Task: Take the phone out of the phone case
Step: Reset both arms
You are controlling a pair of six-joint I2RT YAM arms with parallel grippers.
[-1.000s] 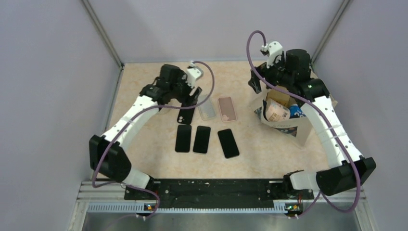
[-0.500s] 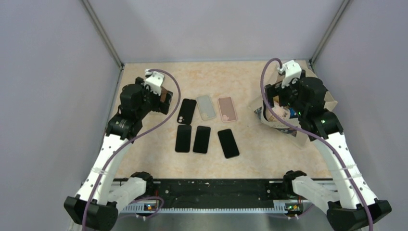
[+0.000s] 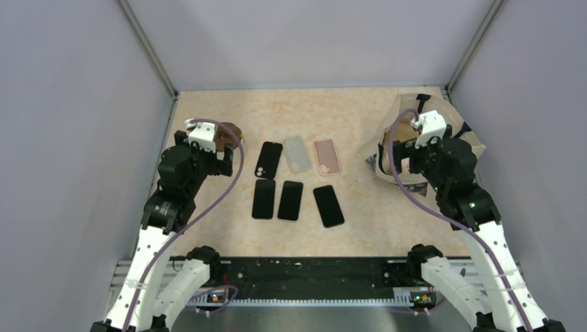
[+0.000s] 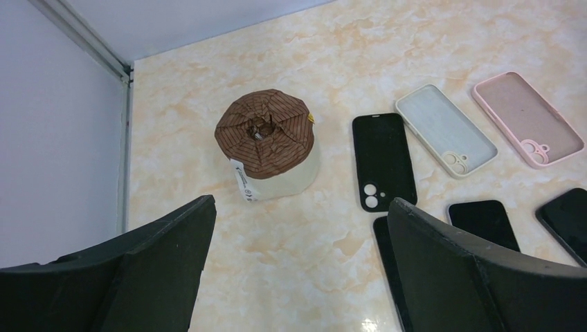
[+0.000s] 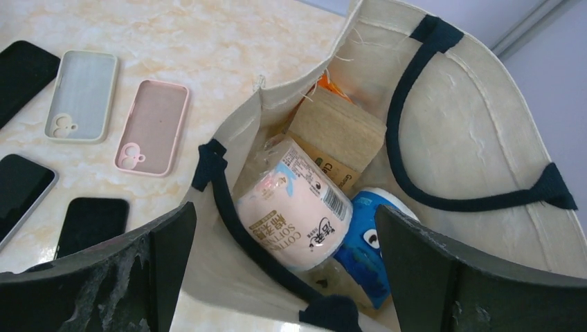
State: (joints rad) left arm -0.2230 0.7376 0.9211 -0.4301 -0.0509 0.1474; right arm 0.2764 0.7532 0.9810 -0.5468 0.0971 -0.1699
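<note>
Three phones [image 3: 290, 200] lie dark-screened in a row mid-table, out of their covers. Just behind them sit a black case [image 3: 268, 160], a grey case [image 3: 296, 153] and a pink case [image 3: 327, 157], the last two hollow side up. Bare table [image 3: 346, 111] runs behind them to the far edge. Near the left edge the left hand [image 4: 301, 207] hangs spread and empty over a brown-capped tub [image 4: 266, 145], which is half hidden from above. The right hand [image 5: 284, 211], equally spread, hangs over a tote bag [image 5: 477, 138] at the right edge; only its wrist view clearly shows the packets inside.
</note>
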